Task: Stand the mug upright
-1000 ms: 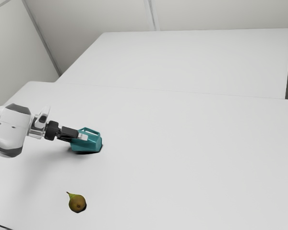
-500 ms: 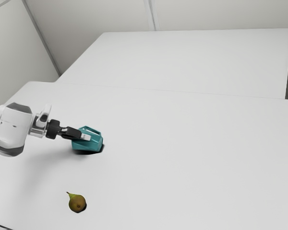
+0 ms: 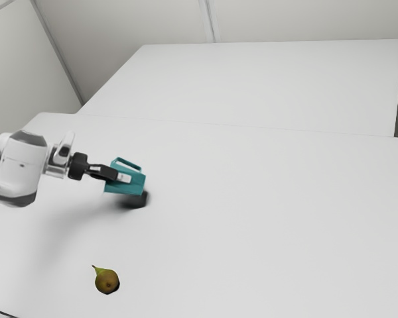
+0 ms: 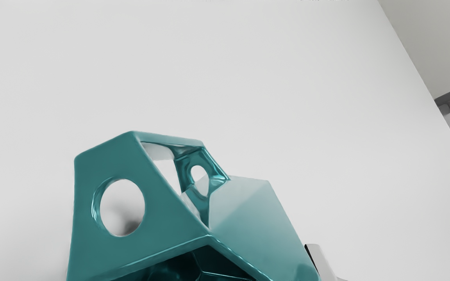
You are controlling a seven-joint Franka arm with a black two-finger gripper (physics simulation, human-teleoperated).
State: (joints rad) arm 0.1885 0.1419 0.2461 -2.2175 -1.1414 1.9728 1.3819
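**Teal mug (image 3: pixel 134 188) pinched in my end effector (image 3: pixel 124 178), tilted, held off desk (image 3: pixel 252 212)**

Wrist view: one fingertip (image 4: pixel 319 257) pokes out beside the mug, mostly cut off by the frame edge; my other one is hidden by the mug. Mug's lower part also cropped, and its dark mouth (image 4: pixel 209 267) partly so; inside is hard to read. Glossy, faceted body, flat angular planes, smooth finish. Handle (image 4: pixel 104 164) is a blocky loop with round holes through it; I can't make those out in the exterior view, where the handle is uppermost. Exterior view has the soft-edged dark shadow (image 3: pixel 138 200) beneath the mug, plus a brownish-green pear (image 3: pixel 107 281), rounded with a narrow stem end, resting on the matte white desk, well apart from the mug.
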